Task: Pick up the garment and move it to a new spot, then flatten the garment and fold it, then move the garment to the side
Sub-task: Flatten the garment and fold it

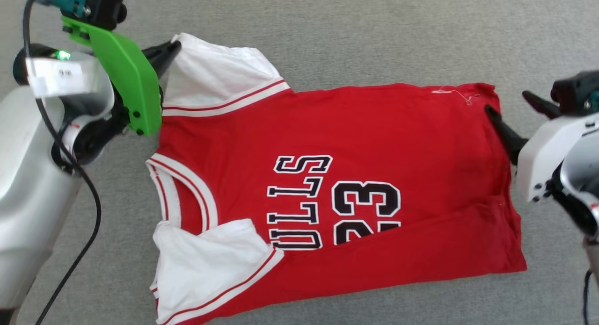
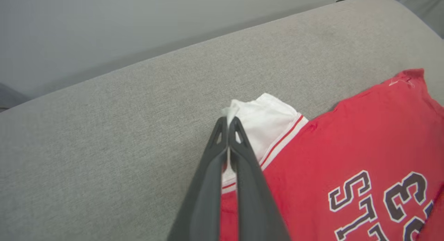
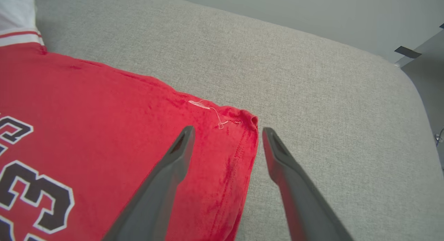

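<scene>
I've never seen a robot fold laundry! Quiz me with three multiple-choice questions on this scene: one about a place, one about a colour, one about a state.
1. Where do the left gripper's long dark fingers meet the red jersey garment with white short sleeves?
A) the corner of a white sleeve
B) the neckline
C) the middle of the chest

2. What colour is the garment's printed lettering?
A) blue
B) black
C) yellow

3. How is the right gripper?
A) shut on a sleeve
B) shut on nothing
C) open

Answers:
1 A: the left wrist view shows white cloth pinched between the closed fingers.
2 B: the letters are black, edged in white.
3 C: its fingers stand apart, one over the red hem corner, the other over the grey cloth surface.
</scene>
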You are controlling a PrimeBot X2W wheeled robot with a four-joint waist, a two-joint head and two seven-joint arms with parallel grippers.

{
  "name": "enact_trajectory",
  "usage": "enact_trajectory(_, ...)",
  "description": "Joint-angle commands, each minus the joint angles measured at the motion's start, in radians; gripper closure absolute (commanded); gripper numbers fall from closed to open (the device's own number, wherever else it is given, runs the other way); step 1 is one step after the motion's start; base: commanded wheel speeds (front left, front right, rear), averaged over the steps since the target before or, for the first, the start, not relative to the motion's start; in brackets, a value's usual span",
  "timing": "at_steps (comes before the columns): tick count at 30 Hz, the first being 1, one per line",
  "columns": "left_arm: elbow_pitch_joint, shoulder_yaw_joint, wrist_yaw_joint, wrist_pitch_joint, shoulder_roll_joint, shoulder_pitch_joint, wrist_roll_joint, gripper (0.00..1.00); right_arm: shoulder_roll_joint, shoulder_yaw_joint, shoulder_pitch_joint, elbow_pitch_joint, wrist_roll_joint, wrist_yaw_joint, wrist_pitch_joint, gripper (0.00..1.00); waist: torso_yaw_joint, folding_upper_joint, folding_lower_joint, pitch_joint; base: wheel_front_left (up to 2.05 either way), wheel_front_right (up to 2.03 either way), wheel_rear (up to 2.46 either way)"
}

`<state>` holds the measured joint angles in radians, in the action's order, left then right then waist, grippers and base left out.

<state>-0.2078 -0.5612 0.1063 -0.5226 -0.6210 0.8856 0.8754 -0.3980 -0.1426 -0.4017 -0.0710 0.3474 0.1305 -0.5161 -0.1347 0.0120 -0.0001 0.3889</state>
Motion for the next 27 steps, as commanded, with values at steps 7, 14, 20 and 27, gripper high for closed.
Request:
enact_trajectory(7, 0.272, 0.014, -0.084, 0.002, -0.064, -0.125, 0.007, 1.0, -0.112, -0.048, -0.158, 0.153, 0.036, 0.0, -0.147, 0.0, 0.081, -0.012, 0.0001, 0.041, 0.0, 0.0, 0.0)
enact_trajectory(14, 0.39, 0.016, -0.118, 0.007, -0.079, -0.154, -0.008, 1.0, -0.14, -0.095, -0.241, 0.303, 0.048, 0.0, -0.16, 0.0, 0.121, -0.012, 0.0001, 0.078, 0.0, 0.0, 0.0)
enact_trajectory(20, 0.426, 0.01, -0.128, 0.009, -0.074, -0.157, -0.014, 1.0, -0.139, -0.144, -0.268, 0.404, 0.054, 0.0, -0.141, 0.0, 0.142, -0.012, 0.0001, 0.096, 0.0, 0.0, 0.0)
enact_trajectory(27, 0.412, 0.007, -0.134, 0.021, -0.074, -0.169, -0.021, 1.0, -0.124, -0.176, -0.272, 0.486, 0.068, 0.0, -0.095, 1.0, 0.146, -0.012, 0.0001, 0.082, 0.0, 0.0, 0.0)
